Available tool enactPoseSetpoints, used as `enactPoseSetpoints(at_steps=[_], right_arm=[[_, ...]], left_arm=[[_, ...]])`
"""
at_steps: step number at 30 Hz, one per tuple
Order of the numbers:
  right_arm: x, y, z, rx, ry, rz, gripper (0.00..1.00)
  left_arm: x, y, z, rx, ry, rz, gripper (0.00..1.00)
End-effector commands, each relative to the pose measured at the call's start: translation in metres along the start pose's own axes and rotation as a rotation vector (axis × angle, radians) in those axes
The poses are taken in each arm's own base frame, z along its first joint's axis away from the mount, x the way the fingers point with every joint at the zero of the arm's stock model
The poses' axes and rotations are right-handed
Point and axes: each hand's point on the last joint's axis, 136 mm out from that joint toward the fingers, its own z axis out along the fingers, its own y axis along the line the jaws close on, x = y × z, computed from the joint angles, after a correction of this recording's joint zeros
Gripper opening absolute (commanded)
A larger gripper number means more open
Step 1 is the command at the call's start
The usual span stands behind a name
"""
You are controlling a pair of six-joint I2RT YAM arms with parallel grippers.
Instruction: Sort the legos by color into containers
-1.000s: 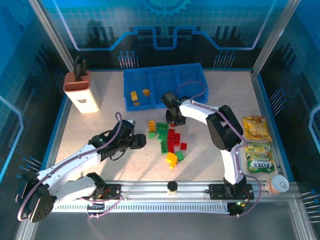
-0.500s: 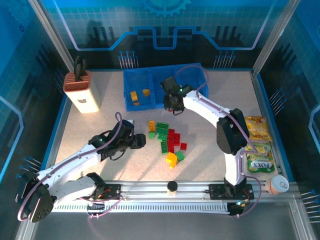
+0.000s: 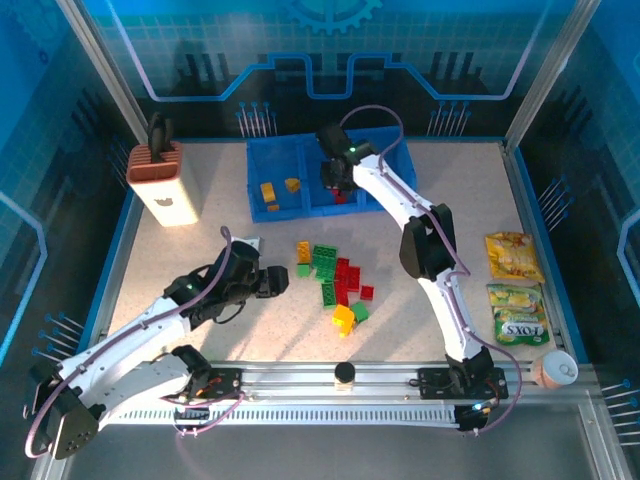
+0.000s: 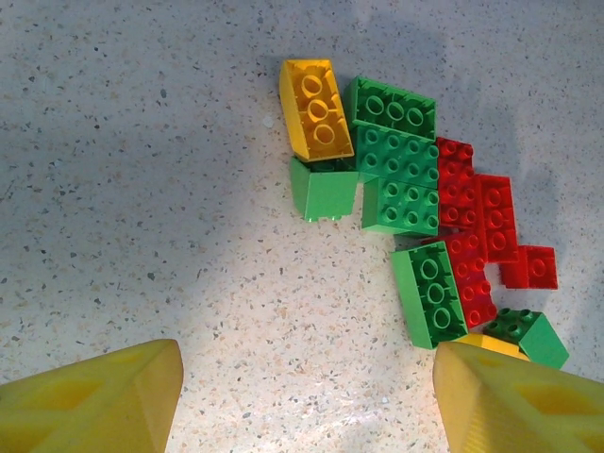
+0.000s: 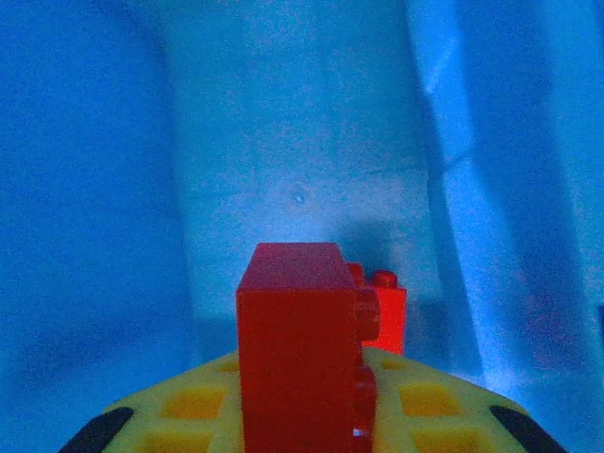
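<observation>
Right pincer [image 3: 338,182] grips 1 red brick [image 5: 297,349]; dropped high, it may bounce off the bin [image 5: 302,142] below. Left pincer [image 4: 307,406] gapes.

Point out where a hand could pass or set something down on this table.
Bare table lies between the blue bin and the snack packets, and between the white and brown box and the left gripper. Crowded: the legos piled mid-table, close beside that open gripper.
</observation>
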Motion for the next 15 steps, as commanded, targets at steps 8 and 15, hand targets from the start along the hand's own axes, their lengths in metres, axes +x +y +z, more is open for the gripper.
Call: enactPoseSetpoints(at_steps=[8,15], right_arm=[[-0.02,0.019,-0.061,-0.1,-0.081,-0.051,0.73],[-0.008,0.018,-0.122,-0.158,-0.156,-0.073,0.74]], left_arm=[[0.001,-0.007,-0.006,0.028,0.002,0.034,0.72],[0.005,-0.026,-0.005,0.055,0.022,0.101,0.72]])
